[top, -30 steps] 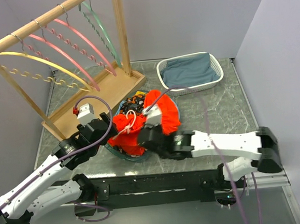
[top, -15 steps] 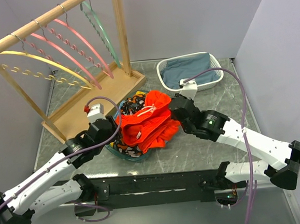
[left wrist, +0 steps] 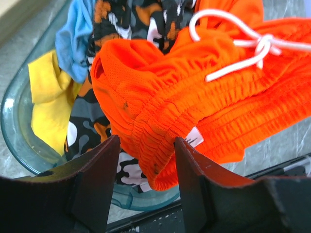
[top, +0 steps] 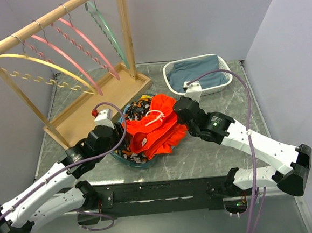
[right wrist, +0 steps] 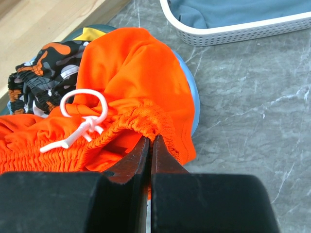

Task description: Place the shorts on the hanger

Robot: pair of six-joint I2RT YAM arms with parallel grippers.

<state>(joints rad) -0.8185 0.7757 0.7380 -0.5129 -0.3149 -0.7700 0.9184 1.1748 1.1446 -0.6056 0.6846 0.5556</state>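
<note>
The bright orange-red shorts (top: 154,128) lie bunched over a glass bowl, white drawstring (top: 155,115) on top. My right gripper (top: 173,120) is at their right edge, shut on the elastic waistband (right wrist: 146,119); its fingertips (right wrist: 149,138) pinch the fold. My left gripper (top: 123,136) is at the shorts' left end, open, with a fold of the waistband (left wrist: 146,121) between its fingers (left wrist: 104,165), not pinched. The shorts show in both the left wrist view (left wrist: 204,82) and the right wrist view (right wrist: 131,77). The pale green hanger (top: 106,34) hangs at the right end of the wooden rack.
The glass bowl (top: 121,158) also holds a black-orange-white patterned garment (top: 136,108), a yellow cloth (left wrist: 48,97) and a blue cloth (left wrist: 75,36). A white basket (top: 169,80) with blue-grey cloth stands at the back right. The wooden rack (top: 123,27) carries pink hangers (top: 80,47) and a yellow hanger (top: 43,63).
My right arm has swung from the front of the bowl to its right side, drawing the shorts out sideways over the bowl. My left gripper has edged right, up to the waistband.
</note>
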